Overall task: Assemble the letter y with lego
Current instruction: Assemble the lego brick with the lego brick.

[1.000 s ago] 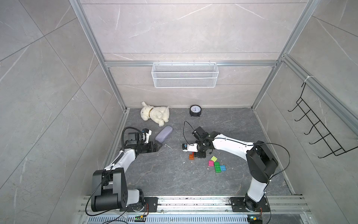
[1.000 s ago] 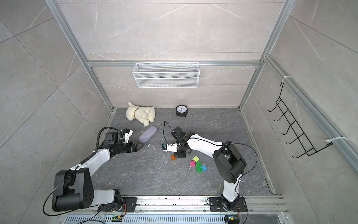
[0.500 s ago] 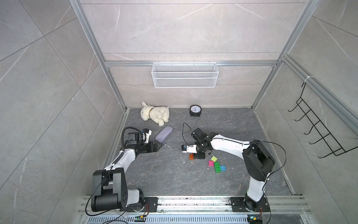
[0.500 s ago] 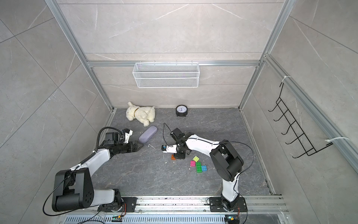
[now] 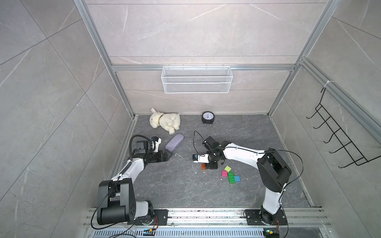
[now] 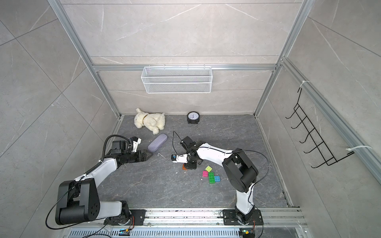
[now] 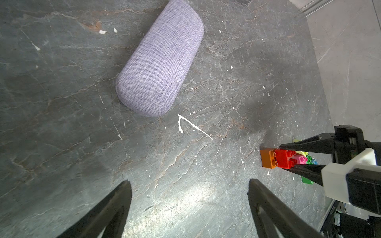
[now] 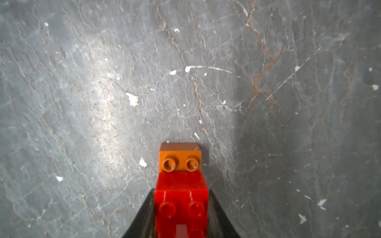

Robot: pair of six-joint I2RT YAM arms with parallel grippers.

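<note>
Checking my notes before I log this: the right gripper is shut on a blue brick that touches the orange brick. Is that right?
Not quite. The right gripper is shut on a red brick, not a blue one. The right wrist view shows it clamped and touching the orange brick.

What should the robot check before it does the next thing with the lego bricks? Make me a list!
1. Right gripper shut on the red brick: ok.
2. Red brick meets the orange brick, two orange studs showing; fully pressed on: cannot tell.
3. Left gripper open, empty, away from the bricks: ok.
4. Pink brick, yellow-green brick, green brick and blue brick joined on: not ok, they lie apart from it.
5. Lilac case out of the way: ok.
</note>
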